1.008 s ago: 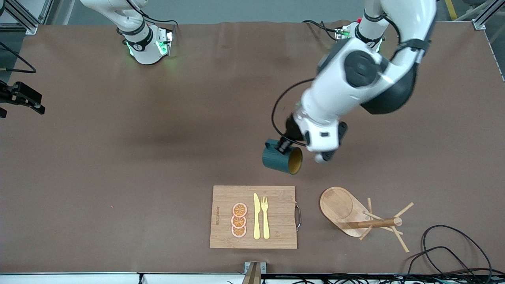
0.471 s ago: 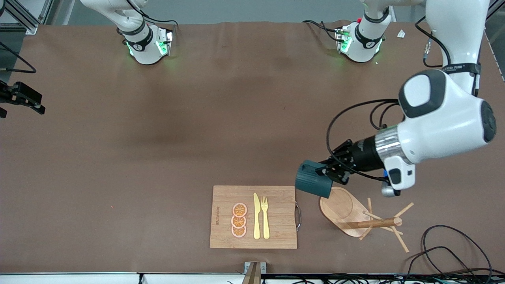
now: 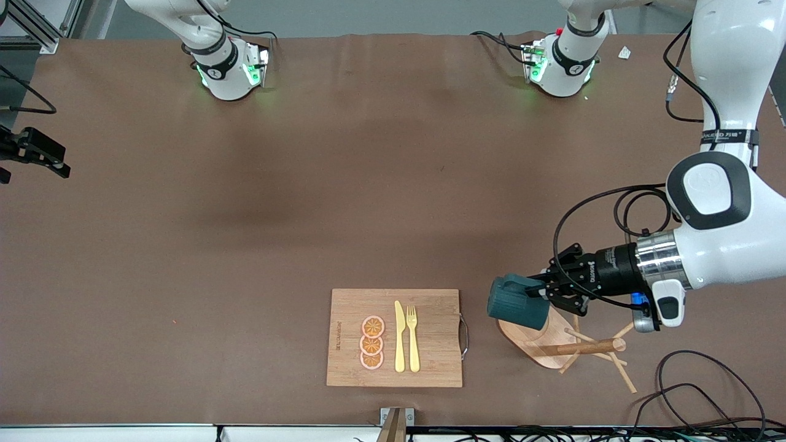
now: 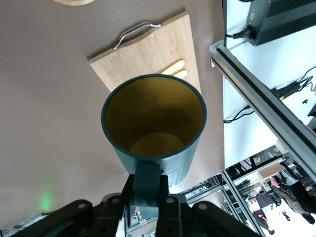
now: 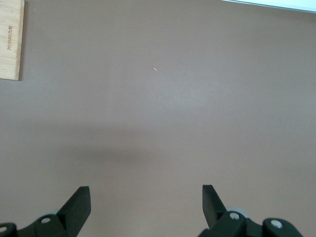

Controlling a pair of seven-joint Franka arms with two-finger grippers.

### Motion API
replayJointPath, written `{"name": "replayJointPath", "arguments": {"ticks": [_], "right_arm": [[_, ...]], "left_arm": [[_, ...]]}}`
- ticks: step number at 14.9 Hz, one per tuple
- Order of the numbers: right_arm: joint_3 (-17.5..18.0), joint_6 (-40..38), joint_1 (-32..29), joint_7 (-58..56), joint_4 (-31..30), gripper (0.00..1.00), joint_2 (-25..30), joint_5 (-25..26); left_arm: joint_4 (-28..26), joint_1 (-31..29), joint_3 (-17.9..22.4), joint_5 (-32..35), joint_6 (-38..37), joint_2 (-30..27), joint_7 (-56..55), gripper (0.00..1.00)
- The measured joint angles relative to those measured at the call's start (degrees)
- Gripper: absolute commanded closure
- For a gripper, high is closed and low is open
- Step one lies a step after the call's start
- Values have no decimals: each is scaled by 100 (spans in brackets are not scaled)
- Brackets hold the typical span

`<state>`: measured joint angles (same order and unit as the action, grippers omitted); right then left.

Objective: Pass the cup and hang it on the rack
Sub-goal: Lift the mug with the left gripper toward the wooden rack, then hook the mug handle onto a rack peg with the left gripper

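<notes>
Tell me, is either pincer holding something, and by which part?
Yes. The left pincer holds the cup by its small side handle, over the rack. The right pincer is open and holds nothing.

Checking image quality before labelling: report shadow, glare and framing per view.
Front view: sharp, a soft dark shadow band on the brown table. Left wrist view: dark teal yellow-lined cup fills the centre, bright white background overexposed. Right wrist view: even light, faint shadow on the table.
</notes>
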<state>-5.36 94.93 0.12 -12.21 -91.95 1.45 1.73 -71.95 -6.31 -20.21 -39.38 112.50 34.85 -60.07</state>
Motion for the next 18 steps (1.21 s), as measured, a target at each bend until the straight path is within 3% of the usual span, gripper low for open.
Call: {"name": "replayJointPath", "arguments": {"ticks": [7,18], "right_arm": [[0,0,0,-18,0,0,0,0],[-1,-9,0,-61,0,0,0,0]], "left_arm": [[-15,-358,7,-560,5,214,408,100],[-22,-683,12,-909,4,480,542,100]]}}
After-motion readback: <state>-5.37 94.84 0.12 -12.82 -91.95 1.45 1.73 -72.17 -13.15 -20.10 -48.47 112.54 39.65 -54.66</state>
